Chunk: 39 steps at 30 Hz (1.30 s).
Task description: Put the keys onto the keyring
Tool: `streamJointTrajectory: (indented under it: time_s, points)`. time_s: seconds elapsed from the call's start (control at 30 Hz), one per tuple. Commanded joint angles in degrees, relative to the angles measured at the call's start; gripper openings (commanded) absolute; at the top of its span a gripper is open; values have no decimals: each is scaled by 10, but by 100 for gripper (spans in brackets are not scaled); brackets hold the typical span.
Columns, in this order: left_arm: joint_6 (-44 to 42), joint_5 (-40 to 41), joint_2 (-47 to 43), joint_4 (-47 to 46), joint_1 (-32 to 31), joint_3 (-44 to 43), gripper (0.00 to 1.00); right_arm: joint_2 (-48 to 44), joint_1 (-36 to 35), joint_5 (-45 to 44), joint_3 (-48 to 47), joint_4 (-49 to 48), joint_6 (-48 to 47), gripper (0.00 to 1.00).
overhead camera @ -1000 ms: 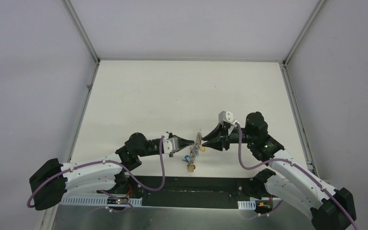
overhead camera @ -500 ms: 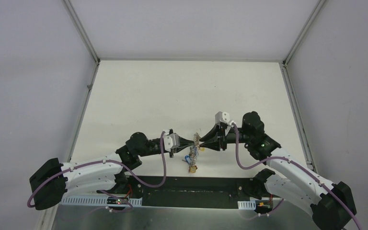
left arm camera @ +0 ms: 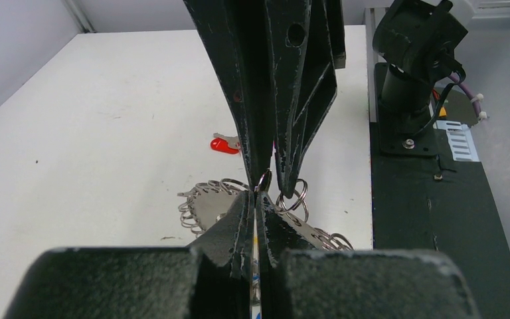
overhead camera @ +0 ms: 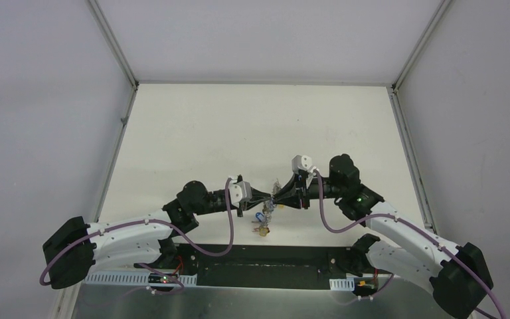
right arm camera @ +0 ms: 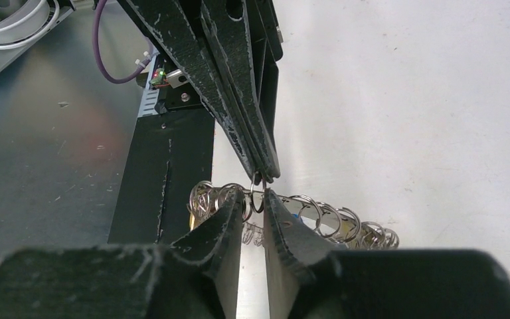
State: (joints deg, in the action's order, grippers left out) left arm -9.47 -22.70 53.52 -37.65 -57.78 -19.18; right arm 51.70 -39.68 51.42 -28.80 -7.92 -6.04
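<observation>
Item, 1: keyring [overhead camera: 275,197], metal, fringed with many small split rings [right arm camera: 319,214], with a bunch of keys and blue tags [overhead camera: 262,222] trailing from it toward the arm bases; it sits over the table [overhead camera: 239,133] between 2 grippers meeting tip to tip. The left gripper [left arm camera: 255,199] is fully closed on the keyring's edge. The right gripper [right arm camera: 255,199] stands a narrow gap apart around one of those small split rings, and whether it pinches it cannot be told. Item, 1: red-headed key [left arm camera: 224,144], flat on the table beyond the keyring, apart from both grippers.
</observation>
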Motion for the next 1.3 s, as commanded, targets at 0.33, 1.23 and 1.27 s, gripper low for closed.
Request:
streamJointTrajectory:
  time_s: [0.33,1.23,1.27]
  points:
    - [34,38,-35,-31,-4,-31,52,6,-7,-64,-33,6,21,0]
    - [-56,-38,-163,149,-3,-32,86,-151,-7,70,-49,225,-381,0]
    - [-63,-46,-157,155,-3,-37,85,-148,-7,69,-63,259,-420,0]
